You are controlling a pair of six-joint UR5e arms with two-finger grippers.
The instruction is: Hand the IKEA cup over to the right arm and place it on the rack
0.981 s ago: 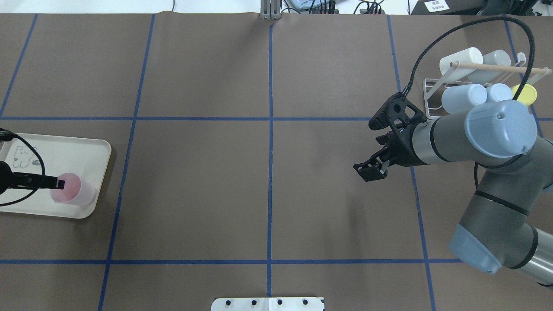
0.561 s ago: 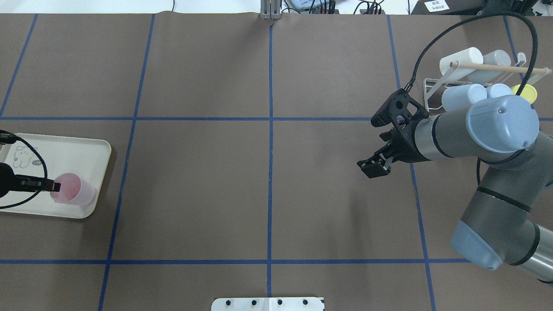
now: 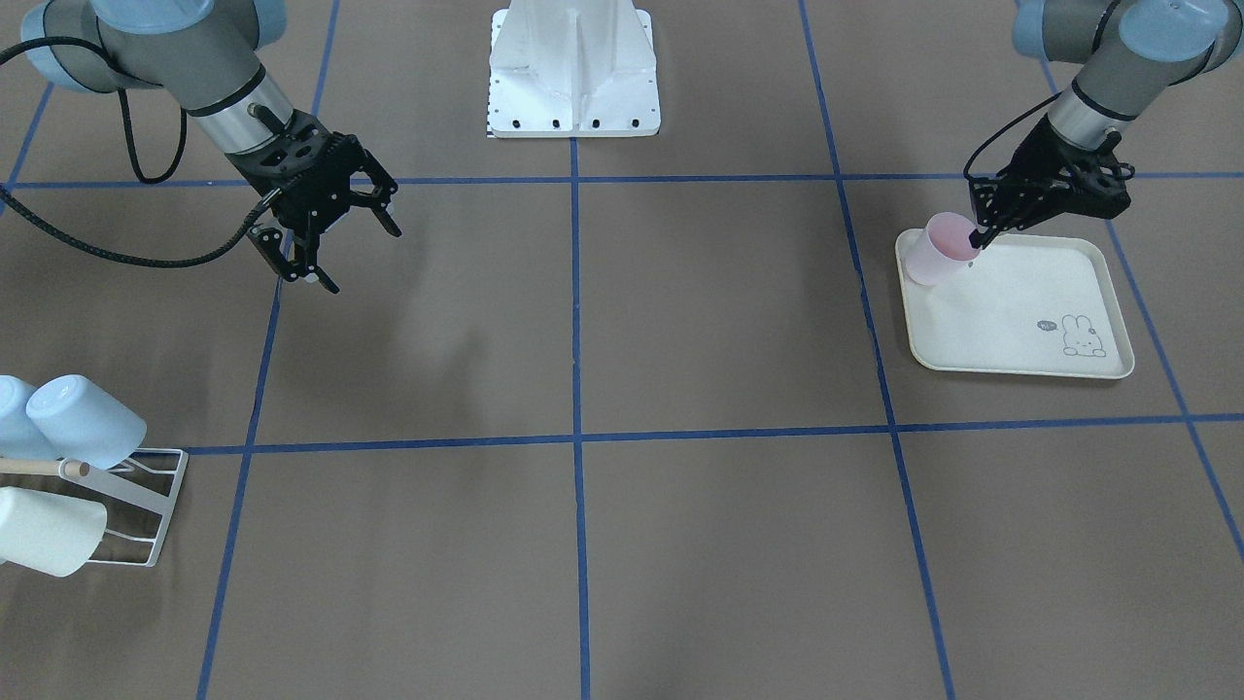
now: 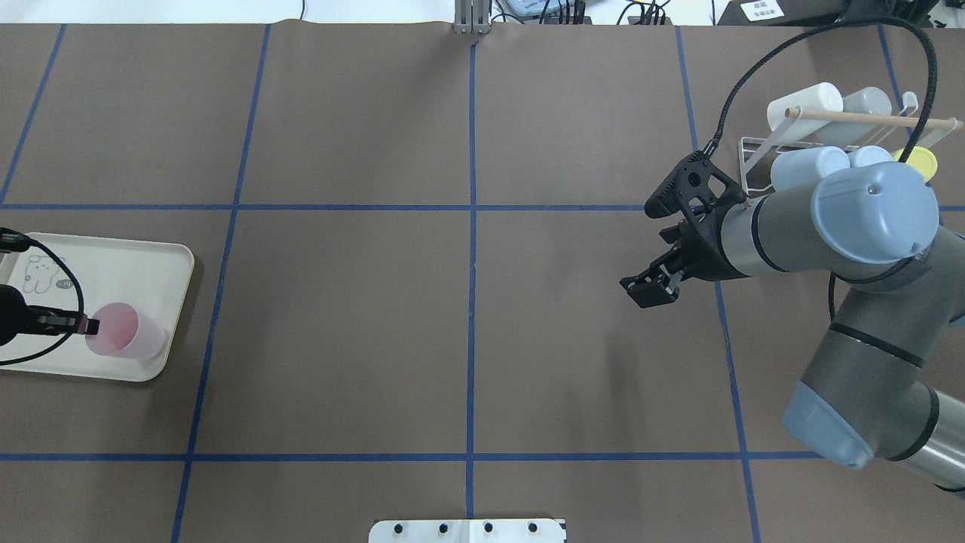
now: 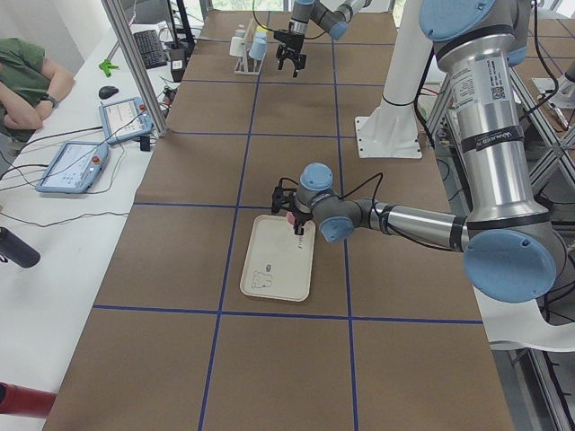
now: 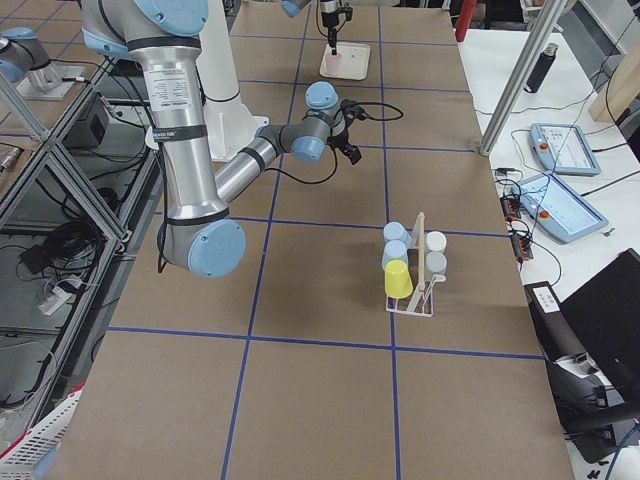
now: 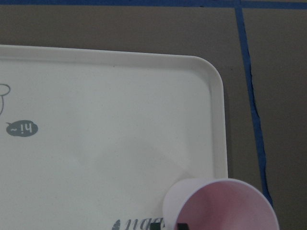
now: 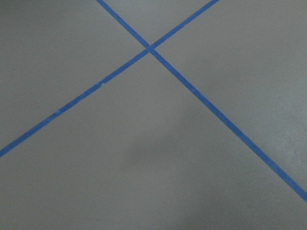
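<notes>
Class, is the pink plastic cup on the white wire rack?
No, the pink plastic cup is at the cream rabbit-printed tray, not the rack.

Cream tray (image 4: 121,260) with a rabbit drawing near the table's left edge, brown table cover (image 4: 339,302) crossed by blue tape lines (image 4: 472,226), pale blue cups (image 4: 801,167), a white cup (image 4: 805,104) and a yellow cup (image 6: 398,280) clustered together, touchscreen pendants (image 5: 74,167) on a side bench, a person's arm (image 5: 31,99)

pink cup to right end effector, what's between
From pink cup: tray rim, then bare brown paper with blue tape lines to right end effector, per overhead view.
</notes>
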